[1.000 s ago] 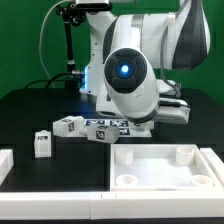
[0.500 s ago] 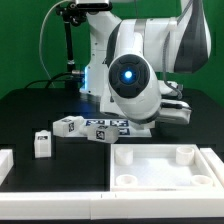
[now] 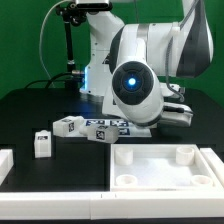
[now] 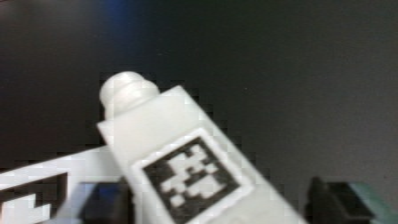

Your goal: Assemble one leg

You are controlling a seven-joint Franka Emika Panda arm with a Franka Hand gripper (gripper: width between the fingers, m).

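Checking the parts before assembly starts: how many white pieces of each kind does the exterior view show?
Small white tagged leg blocks, clearly distinct: 3
Large white square tray-like panel with round sockets: 1
Tagged white strip beneath the arm: 1
White piece at the exterior view's left edge: 1
Total: 6, plus the front and right border pieces

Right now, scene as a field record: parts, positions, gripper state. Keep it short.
arm: bent low over mid-table, hiding its gripper in the exterior view
near leg: fills the wrist view, tilted, tag showing, rounded peg at one end
standing leg: upright, exterior view's left
lying leg: on its side, farther back than the standing leg
panel: exterior view's right front, visible sockets empty
gripper: partly open, closing or not unreadable
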